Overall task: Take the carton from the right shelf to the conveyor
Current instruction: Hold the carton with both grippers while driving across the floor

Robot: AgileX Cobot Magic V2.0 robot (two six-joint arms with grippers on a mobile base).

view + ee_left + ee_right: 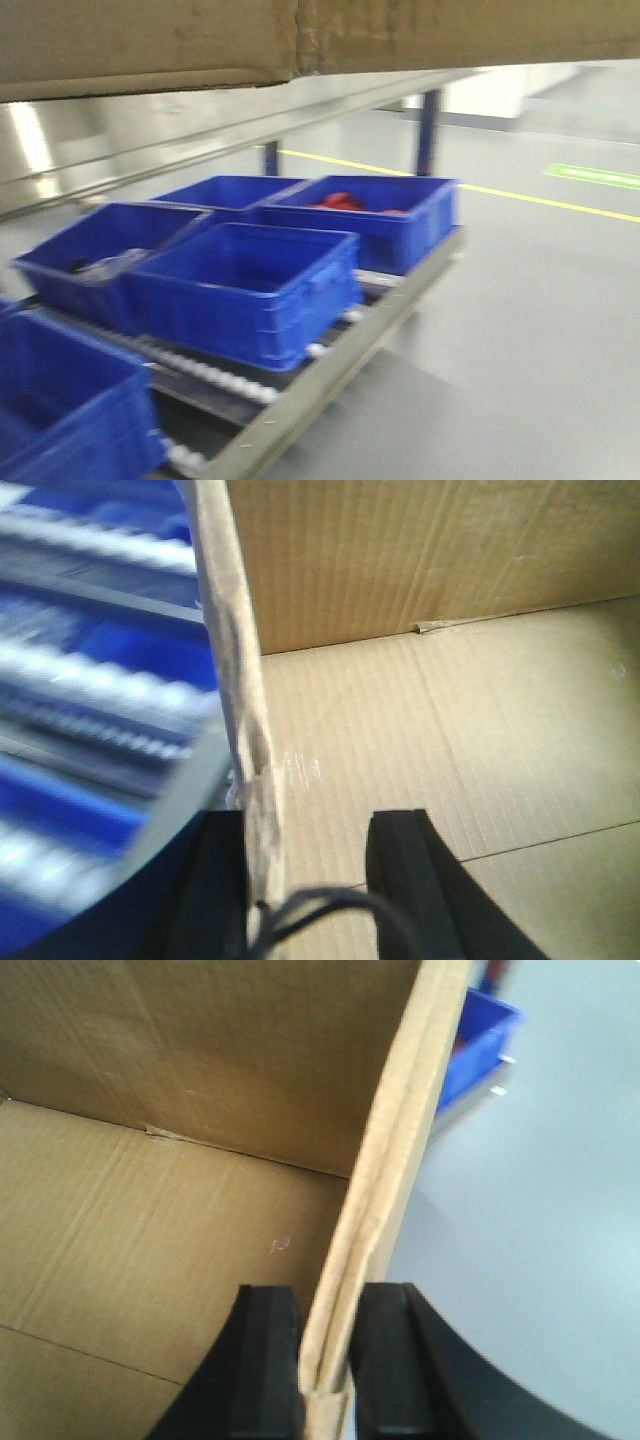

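The brown carton (pixel 150 40) fills the top of the front view, raised above the blue bins. In the left wrist view my left gripper (pixel 305 830) straddles the carton's left wall (pixel 235 660). Its outer finger lies against the wall and its inner finger (pixel 405 865) stands inside the carton with a clear gap to the wall. In the right wrist view my right gripper (pixel 328 1335) is shut on the carton's right wall (pixel 400 1140), one finger inside and one outside. The carton's inside (pixel 150 1220) holds nothing. A black cable crosses the left jaws.
Several blue plastic bins (pixel 245 285) sit on a roller rack (pixel 330 370) below the carton. One bin holds red items (pixel 345 200). Grey floor with a yellow line (pixel 520 195) lies to the right. The left wrist view shows blurred rollers and bins (pixel 90 680).
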